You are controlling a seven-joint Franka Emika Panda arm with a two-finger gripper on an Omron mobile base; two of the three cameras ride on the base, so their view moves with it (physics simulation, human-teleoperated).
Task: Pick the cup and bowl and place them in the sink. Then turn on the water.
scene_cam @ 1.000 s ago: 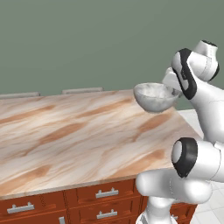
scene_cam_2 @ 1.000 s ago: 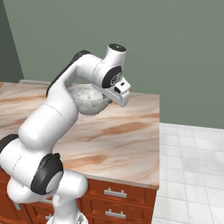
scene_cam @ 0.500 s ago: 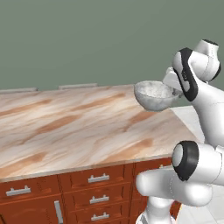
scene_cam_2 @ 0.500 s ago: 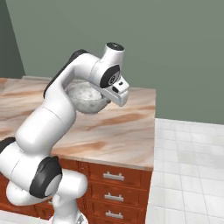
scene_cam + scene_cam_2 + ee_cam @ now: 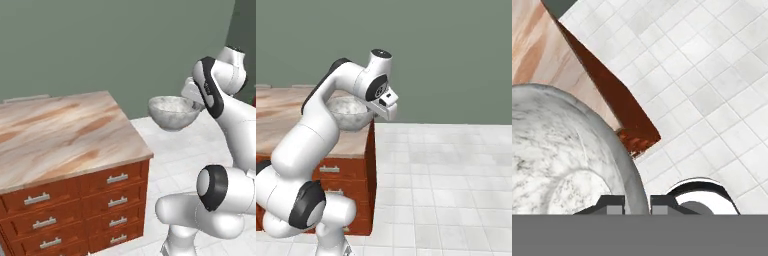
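Mottled grey-white stone is showing on the bowl (image 5: 172, 112), which is hanging in the air, clear of the tabletop (image 5: 60, 135) and out past its corner over the pale tiled floor (image 5: 446, 170). The gripper (image 5: 637, 202) is pinching the bowl's rim, one dark fingertip sitting inside the wall and the other outside, so the jaws are standing narrow on it. In the right base view the bowl (image 5: 347, 112) is sitting upright just beside the white hand, partly hidden behind the arm. Beige-brown marbling is running across the tabletop, and red-brown drawers (image 5: 85, 210) with silver handles are lining the cabinet below it. A dull green wall (image 5: 100, 45) is standing behind.
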